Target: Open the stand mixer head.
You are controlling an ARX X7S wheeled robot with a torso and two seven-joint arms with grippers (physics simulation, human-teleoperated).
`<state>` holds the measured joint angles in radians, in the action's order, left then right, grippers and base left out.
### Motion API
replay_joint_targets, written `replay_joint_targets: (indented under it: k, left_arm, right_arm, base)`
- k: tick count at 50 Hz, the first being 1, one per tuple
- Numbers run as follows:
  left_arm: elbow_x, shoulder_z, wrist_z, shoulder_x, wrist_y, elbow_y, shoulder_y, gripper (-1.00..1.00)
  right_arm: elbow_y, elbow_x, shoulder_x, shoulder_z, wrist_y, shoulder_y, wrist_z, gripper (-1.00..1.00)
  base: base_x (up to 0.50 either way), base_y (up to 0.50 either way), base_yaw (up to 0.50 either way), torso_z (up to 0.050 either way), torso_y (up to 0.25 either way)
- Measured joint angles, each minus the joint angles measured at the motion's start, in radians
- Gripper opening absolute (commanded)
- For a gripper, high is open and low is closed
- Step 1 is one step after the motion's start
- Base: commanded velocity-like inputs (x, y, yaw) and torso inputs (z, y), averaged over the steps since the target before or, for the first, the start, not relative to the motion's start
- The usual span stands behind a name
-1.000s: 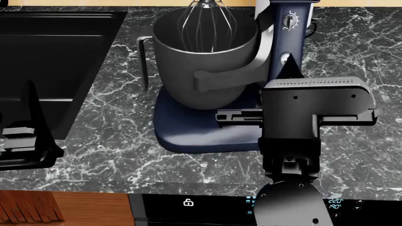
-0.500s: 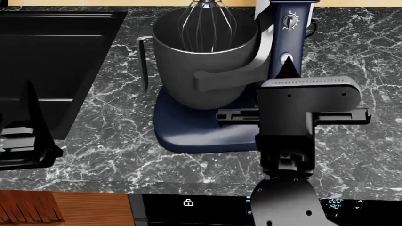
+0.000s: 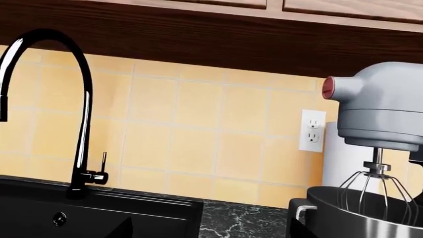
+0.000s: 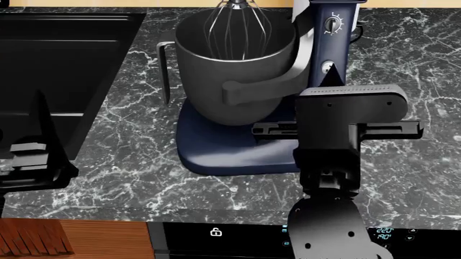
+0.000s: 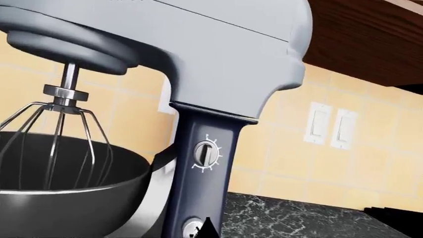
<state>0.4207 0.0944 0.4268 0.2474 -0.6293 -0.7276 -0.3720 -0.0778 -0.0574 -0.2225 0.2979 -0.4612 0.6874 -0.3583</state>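
The stand mixer head (image 5: 198,44) is pale grey and sits level on a navy column (image 4: 327,48), down over the grey bowl (image 4: 230,70). It also shows in the left wrist view (image 3: 387,109). A silver whisk (image 4: 238,27) hangs into the bowl. The column carries a dial (image 5: 207,153) and a lower round knob (image 5: 191,229). My right gripper (image 4: 333,74) is shut, its single black point just in front of the lower knob on the column. My left gripper (image 4: 29,156) is open and empty at the far left, over the sink's near edge.
A black sink (image 4: 65,65) with a tall black faucet (image 3: 79,124) lies left of the mixer. The navy base plate (image 4: 216,151) stands on dark marble counter. A wall outlet (image 3: 312,130) is behind. An oven control panel (image 4: 230,234) and wooden cabinet front lie below the counter edge.
My right gripper has shifted slightly left and farther in towards the mixer column. My left gripper has drifted a little to the right. The mixer head has not moved.
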Motion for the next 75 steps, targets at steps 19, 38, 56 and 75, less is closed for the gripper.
replay_joint_targets:
  k: [19, 38, 56, 75]
  left_arm:
    - [-0.018, 0.016, -0.019, 0.001, 0.082, 0.078, 0.004, 1.00]
    - [-0.032, 0.023, -0.041, 0.002, 0.161, 0.165, -0.004, 1.00]
    - [-0.051, 0.041, -0.053, -0.006, 0.230, 0.249, -0.020, 1.00]
    - [-0.066, 0.059, -0.065, -0.017, 0.296, 0.344, -0.047, 1.00]
  right_arm:
    - [0.063, 0.003, 0.007, 0.025, 0.033, 0.024, -0.002, -1.00]
    - [0.133, 0.006, 0.009, 0.034, 0.071, 0.043, -0.014, -1.00]
    - [0.185, 0.009, 0.008, 0.045, 0.099, 0.054, -0.025, -1.00]
    - [0.271, 0.012, 0.011, 0.054, 0.142, 0.082, -0.035, -1.00]
  base:
    - [0.00, 0.00, 0.00, 0.000, 0.000]
    - [0.00, 0.00, 0.00, 0.000, 0.000]
    - [0.00, 0.00, 0.00, 0.000, 0.000]
    - [0.00, 0.00, 0.00, 0.000, 0.000]
